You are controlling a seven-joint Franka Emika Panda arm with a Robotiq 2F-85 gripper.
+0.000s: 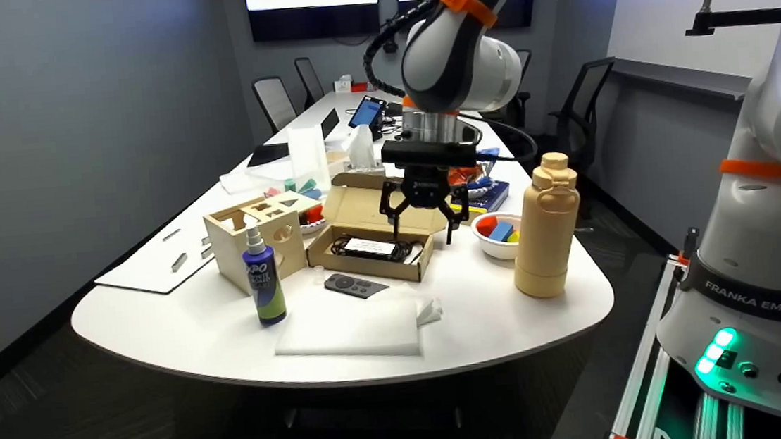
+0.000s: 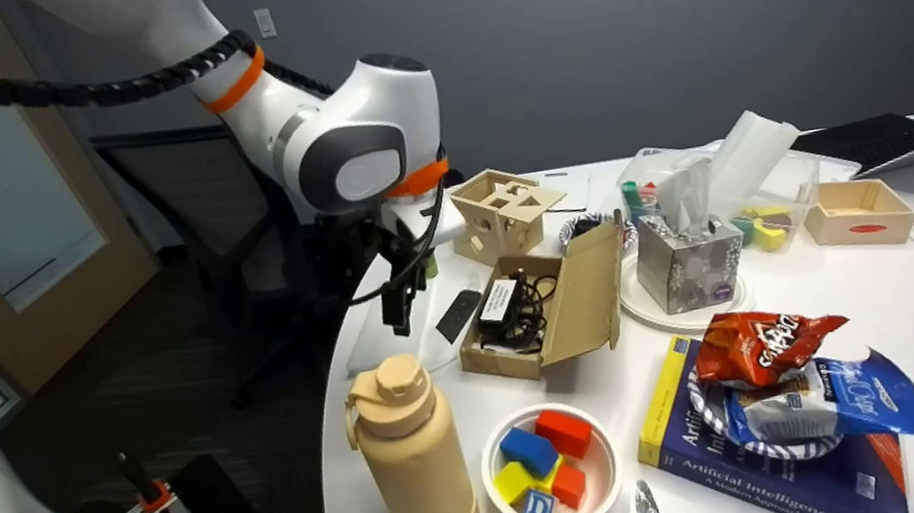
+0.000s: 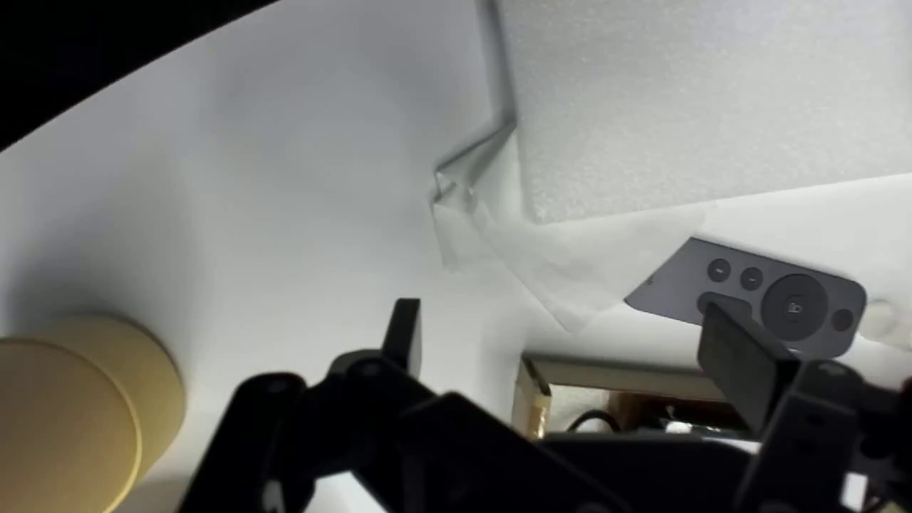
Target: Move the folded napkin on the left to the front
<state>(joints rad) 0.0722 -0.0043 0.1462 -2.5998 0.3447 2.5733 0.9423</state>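
Observation:
A thin, creased white napkin (image 1: 430, 312) sticks out from beside the wider, flatter white sheet (image 1: 351, 330) near the table's front edge. In the wrist view the napkin (image 3: 584, 260) shows its crumpled corner and a pointed flap. Part of it lies under the white sheet (image 3: 712, 107), so its full outline is hidden. My gripper (image 1: 423, 239) is open and empty, with its fingers pointing down above the table. In the wrist view the napkin's flap lies below and ahead of the spread fingertips (image 3: 559, 324).
An open cardboard box (image 2: 501, 363) with a black adapter is close to the gripper. A dark remote (image 1: 355, 285) touches the napkin. A tan bottle (image 2: 418, 477), a bowl of blocks (image 2: 489, 453), a spray bottle (image 1: 263, 276) and a wooden box (image 1: 231, 262) stand around.

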